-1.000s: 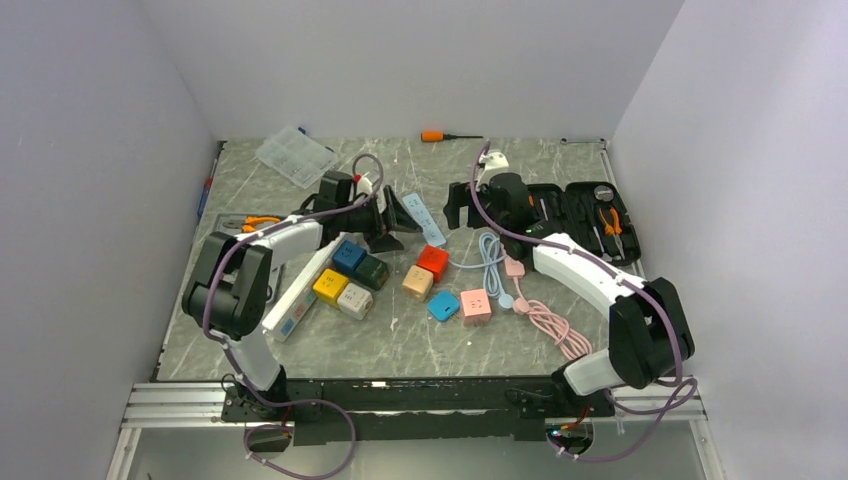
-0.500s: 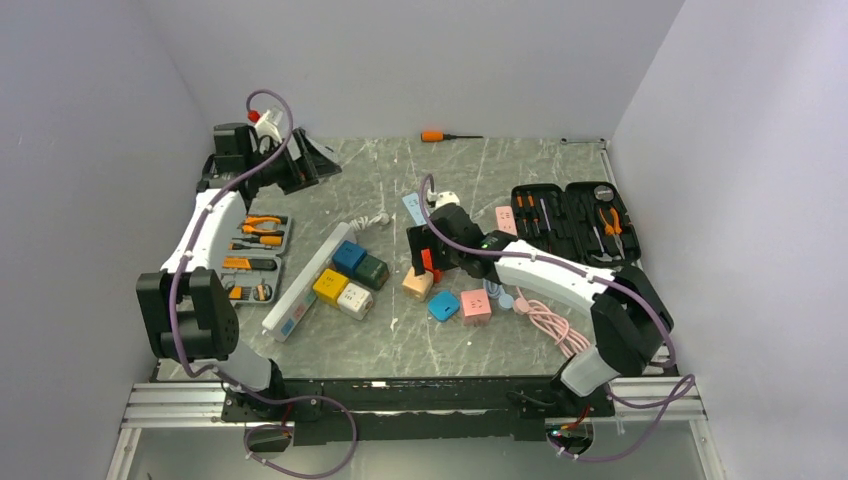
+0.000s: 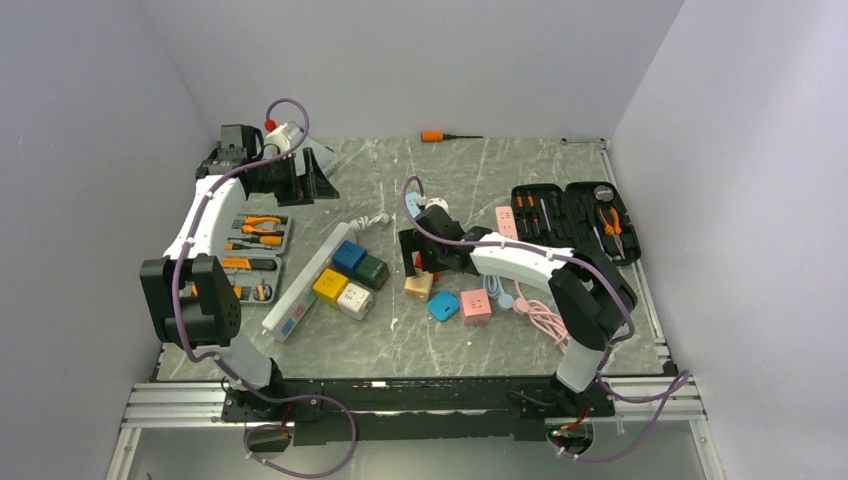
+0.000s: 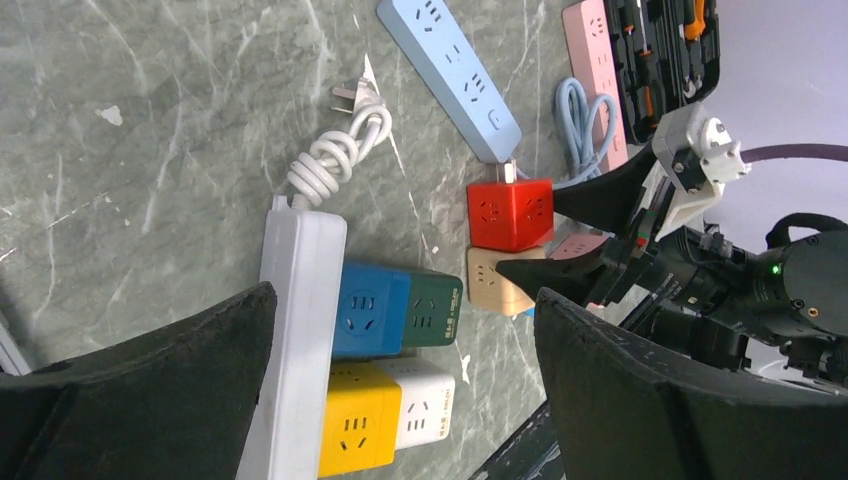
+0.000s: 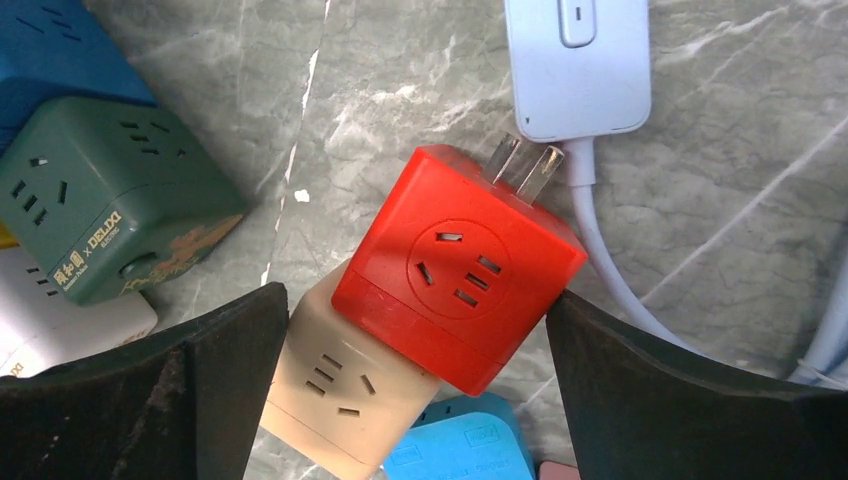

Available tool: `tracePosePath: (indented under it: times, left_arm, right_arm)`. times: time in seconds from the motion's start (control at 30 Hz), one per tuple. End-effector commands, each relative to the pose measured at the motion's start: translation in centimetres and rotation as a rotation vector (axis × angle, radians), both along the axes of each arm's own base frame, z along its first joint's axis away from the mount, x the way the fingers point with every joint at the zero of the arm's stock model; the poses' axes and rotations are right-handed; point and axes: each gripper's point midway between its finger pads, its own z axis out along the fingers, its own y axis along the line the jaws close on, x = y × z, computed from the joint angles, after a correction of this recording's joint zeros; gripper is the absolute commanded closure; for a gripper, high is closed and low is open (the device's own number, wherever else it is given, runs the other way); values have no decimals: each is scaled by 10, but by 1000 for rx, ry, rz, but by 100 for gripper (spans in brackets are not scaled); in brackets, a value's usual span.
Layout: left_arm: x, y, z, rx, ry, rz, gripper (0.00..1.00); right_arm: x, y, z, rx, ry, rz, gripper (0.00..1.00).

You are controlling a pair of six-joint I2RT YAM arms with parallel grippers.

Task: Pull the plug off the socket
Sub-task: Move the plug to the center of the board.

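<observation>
Right jaws: released, spread wide, low over the middle of the surface (image 3: 500,170). The red cube socket (image 5: 455,270) sits between my two fingers. The right-hand finger (image 5: 700,400) is at the cube's lower corner; touching or just short, I cannot tell.

The red cube's two metal prongs (image 5: 525,165) stick out bare. They point at the end of the light blue strip (image 5: 575,65) and are not inserted in it.

A beige cube (image 5: 340,400) is pressed against the red cube's opposite side; joined or only abutting, I cannot tell. A green cube (image 5: 110,195) lies to the left, apart from the red one.

Left jaws: released too, wide apart with nothing between them, at the far left of the surface. That view shows the white power strip (image 4: 300,330) with a blue cube (image 4: 365,310) and a yellow cube (image 4: 355,430) against its side.
</observation>
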Motion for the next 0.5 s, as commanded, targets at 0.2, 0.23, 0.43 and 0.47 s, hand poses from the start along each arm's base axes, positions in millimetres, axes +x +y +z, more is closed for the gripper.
tracePosePath:
  times: [0.2, 0.23, 0.43, 0.47]
  left_arm:
    - [-10, -2, -1, 19, -18, -73, 1]
    - [-10, -3, -2, 17, -14, -76, 1]
    - [-12, -7, -3, 11, -17, -99, 1]
    - [-13, -9, -3, 12, -19, -104, 1]
  right_arm:
    - [-32, 47, 10, 70, -53, 253, 4]
    - [-37, 47, 9, 64, -52, 265, 5]
    - [-70, 44, 10, 93, -22, 316, 6]
    - [-76, 44, 12, 98, -21, 325, 6]
